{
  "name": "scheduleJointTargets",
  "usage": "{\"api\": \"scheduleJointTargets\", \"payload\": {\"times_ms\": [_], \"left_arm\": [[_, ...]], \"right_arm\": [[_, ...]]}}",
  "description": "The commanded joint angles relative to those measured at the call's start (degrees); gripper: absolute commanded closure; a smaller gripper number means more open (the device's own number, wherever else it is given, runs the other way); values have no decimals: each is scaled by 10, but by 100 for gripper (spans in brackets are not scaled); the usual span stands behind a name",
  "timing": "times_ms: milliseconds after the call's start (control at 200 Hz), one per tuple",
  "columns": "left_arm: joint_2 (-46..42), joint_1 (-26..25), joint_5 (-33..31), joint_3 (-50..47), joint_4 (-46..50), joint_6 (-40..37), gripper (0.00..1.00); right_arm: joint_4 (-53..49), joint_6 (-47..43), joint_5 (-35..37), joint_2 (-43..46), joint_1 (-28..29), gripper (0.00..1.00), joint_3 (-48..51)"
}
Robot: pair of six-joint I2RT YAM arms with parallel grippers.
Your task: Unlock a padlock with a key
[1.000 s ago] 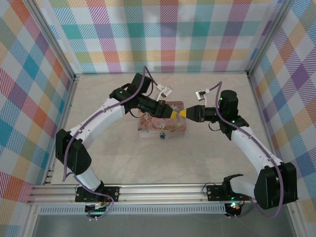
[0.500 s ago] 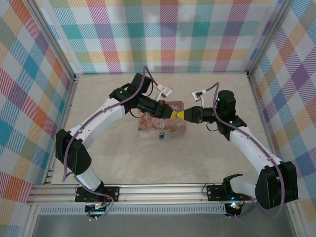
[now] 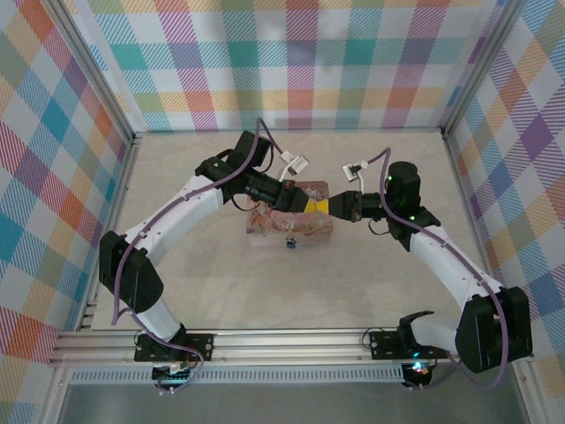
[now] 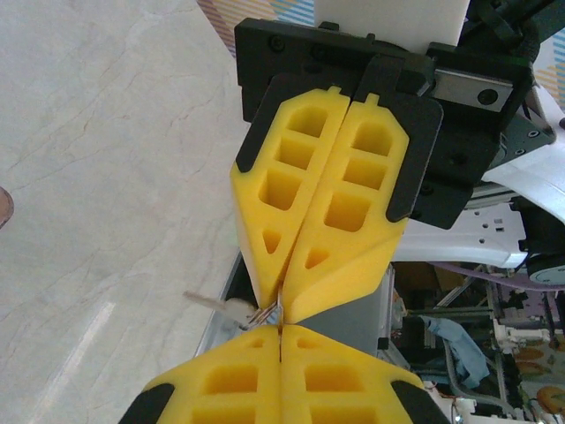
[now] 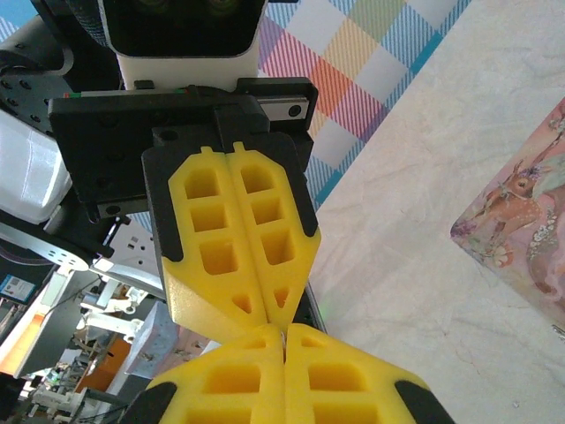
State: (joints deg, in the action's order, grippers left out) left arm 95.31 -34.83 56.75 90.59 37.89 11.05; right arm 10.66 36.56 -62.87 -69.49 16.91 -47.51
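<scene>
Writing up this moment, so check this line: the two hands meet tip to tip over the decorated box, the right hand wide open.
Wrong on one point: the right hand is shut, its yellow fingers pressed together, as the left wrist view shows. It does meet the left hand tip to tip over the decorated box.

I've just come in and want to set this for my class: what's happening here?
Two robot arms are on a padlock-and-key task. The left gripper and right gripper are shut, tip to tip over the edge of a pink patterned box. A small metal piece, possibly the key, sticks out where the tips meet; which gripper holds it is unclear. A small blue item sits at the box's near edge.
</scene>
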Motion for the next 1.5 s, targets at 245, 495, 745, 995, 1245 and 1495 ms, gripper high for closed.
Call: {"api": "scheduleJointTargets", "payload": {"times_ms": [245,495,745,995,1245,1495], "left_arm": [[-47,20,-50,-40,-74,54,63],[-112,53,-126,-144,-205,161,44],[-168,55,-227,-240,-334,245,34],[-201,44,-258,-325,-517,337,31],[-194,17,-282,-327,-608,365,31],[-163,-12,-272,-310,-660,381,43]], "right_arm": [[-15,-30,17,30,5,100,8],[-15,-9,66,51,2,100,6],[3,32,133,72,2,100,8],[78,120,197,78,4,100,16],[149,193,259,77,28,100,30],[198,225,298,72,56,100,41]]}}
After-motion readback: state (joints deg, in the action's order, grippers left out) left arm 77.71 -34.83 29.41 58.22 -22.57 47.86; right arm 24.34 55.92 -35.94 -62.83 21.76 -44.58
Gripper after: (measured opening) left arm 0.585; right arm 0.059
